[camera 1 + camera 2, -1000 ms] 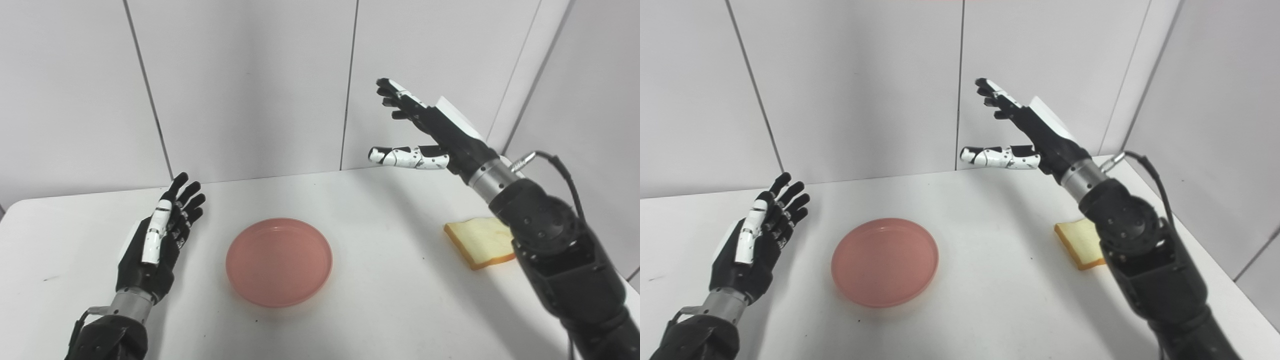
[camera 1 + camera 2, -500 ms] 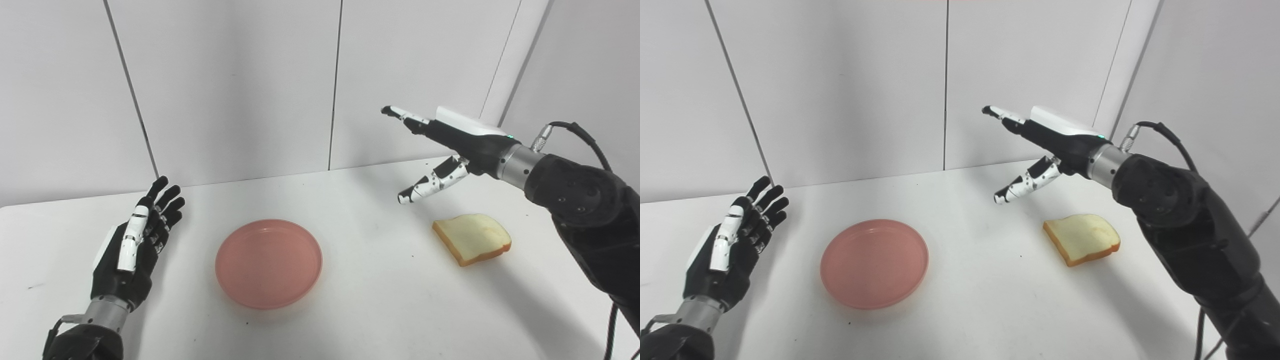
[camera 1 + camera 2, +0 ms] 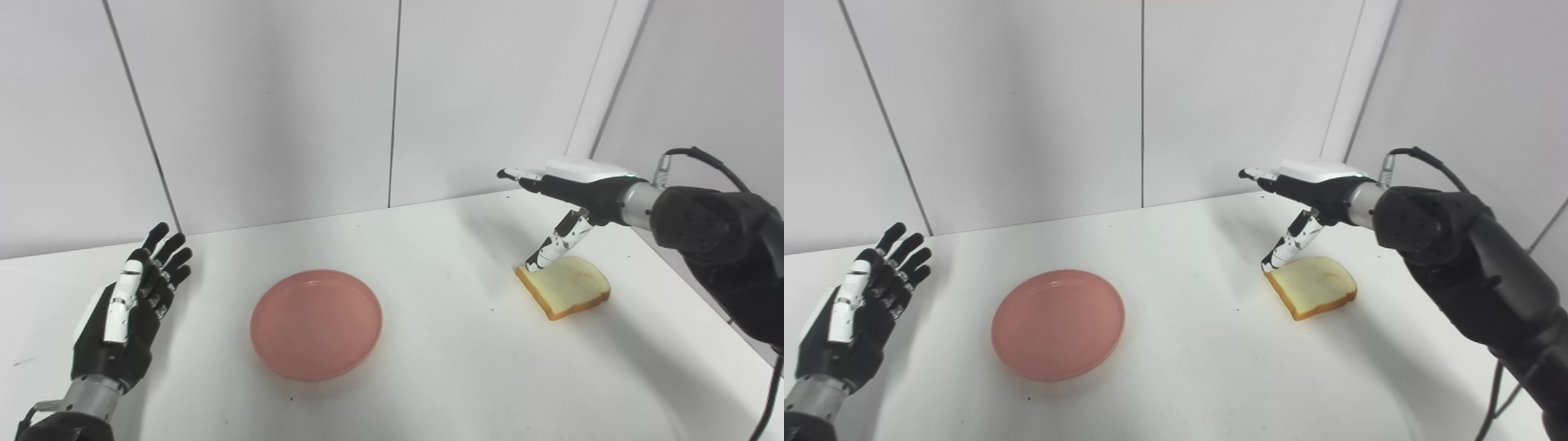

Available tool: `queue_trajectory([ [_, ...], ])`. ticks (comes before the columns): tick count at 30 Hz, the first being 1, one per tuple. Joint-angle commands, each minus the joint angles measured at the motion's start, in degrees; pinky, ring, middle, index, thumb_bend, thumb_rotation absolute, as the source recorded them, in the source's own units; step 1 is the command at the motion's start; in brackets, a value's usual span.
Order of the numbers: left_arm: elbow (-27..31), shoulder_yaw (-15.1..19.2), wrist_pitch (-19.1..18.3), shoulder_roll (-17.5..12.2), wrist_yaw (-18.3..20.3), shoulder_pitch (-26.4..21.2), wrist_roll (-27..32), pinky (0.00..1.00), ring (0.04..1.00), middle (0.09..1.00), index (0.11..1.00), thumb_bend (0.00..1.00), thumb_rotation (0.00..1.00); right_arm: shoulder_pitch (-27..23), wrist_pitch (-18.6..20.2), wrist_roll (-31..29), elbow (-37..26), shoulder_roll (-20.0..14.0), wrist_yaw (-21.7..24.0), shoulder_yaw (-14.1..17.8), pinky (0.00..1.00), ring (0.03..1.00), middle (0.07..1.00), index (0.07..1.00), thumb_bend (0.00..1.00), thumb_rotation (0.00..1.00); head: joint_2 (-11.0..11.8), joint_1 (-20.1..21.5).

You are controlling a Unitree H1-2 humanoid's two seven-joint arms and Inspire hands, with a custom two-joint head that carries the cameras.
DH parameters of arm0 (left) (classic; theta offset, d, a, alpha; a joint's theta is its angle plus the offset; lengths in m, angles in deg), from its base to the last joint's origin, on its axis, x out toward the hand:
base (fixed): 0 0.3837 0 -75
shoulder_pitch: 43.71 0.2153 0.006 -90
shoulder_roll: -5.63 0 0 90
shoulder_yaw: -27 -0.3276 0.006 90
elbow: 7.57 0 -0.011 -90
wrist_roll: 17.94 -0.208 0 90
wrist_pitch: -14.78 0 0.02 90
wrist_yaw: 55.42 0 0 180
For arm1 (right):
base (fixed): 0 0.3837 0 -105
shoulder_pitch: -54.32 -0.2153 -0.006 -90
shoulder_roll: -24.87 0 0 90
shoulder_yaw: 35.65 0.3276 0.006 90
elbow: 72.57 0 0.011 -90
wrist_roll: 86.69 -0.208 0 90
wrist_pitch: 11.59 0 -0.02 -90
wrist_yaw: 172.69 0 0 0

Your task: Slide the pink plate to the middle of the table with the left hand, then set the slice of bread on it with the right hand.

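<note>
Bread [image 3: 566, 293], a single slice, is lying flat on the white table [image 3: 441, 367] at about 3 o'clock from the pink plate [image 3: 316, 323], well apart from it. Right hand [image 3: 572, 196] is hovering over the slice's far corner, fingers [image 3: 520, 174] spread and holding nothing, thumb tip touching or nearly touching the crust. Left hand [image 3: 125, 312] is waiting at 9 o'clock, fingers apart, empty.

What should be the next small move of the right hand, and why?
Probably lower the right hand a little and close its fingers on the slice of bread. The hand is open above the slice's far edge, its thumb tip at the corner, and the bread lies flat on the table. The pink plate sits bare near the middle.
</note>
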State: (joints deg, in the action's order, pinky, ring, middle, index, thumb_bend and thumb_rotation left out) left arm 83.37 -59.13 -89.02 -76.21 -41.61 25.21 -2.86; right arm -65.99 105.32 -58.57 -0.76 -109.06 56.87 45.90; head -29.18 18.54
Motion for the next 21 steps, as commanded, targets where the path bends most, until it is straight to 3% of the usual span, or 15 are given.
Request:
queue_trajectory([
  [1,1.2,0.3,2.4,-0.8,0.7,-1.5,0.9,0.98,0.946,0.95,0.94,0.44,1.0,-2.2,-0.5,2.2,0.8,-2.6,0.8,-0.6,0.98,1.0,1.0,1.0,1.0,0.31,0.0,-0.1],
  [4,2.1,0.4,1.6,-0.9,0.6,-1.2,0.9,0.97,0.941,0.946,0.936,0.44,1.0,-3.2,-0.3,5.5,2.2,-3.3,4.0,-3.8,1.0,1.0,1.0,1.0,1.0,0.33,-0.6,0.1],
  [7,2.2,0.6,1.9,-0.8,0.2,-1.0,0.7,0.95,0.936,0.94,0.931,0.43,1.0,-4.2,0.0,6.7,3.0,-3.8,8.5,-3.8,0.98,1.0,1.0,1.0,1.0,0.37,-0.8,0.3],
  [9,2.1,0.8,2.0,-0.7,0.2,-1.1,0.8,0.96,0.938,0.939,0.93,0.43,1.0,-4.2,0.0,7.5,3.7,-3.5,9.4,-3.7,0.95,1.0,1.0,1.0,1.0,0.31,-0.9,0.5],
  [12,2.0,1.1,1.7,-0.9,0.4,-1.1,1.1,0.97,0.941,0.94,0.93,0.44,1.0,-3.7,-1.0,8.5,5.5,-2.9,8.2,-4.6,0.92,1.0,1.0,1.0,1.0,0.3,-1.2,0.5],
  [16,2.1,1.2,1.6,-1.3,0.6,-1.0,1.3,0.97,0.94,0.937,0.926,0.44,1.0,-2.8,-5.2,9.8,8.1,-2.5,5.7,-5.8,0.99,1.0,1.0,1.0,1.0,0.36,-1.8,0.6],
  [21,1.9,1.3,1.3,-2.1,1.3,-1.0,2.4,0.97,0.945,0.946,0.936,0.45,1.0,-2.4,-5.3,12.6,9.5,-1.9,5.6,-7.0,1.0,1.0,1.0,1.0,1.0,0.36,-2.0,0.6],
])
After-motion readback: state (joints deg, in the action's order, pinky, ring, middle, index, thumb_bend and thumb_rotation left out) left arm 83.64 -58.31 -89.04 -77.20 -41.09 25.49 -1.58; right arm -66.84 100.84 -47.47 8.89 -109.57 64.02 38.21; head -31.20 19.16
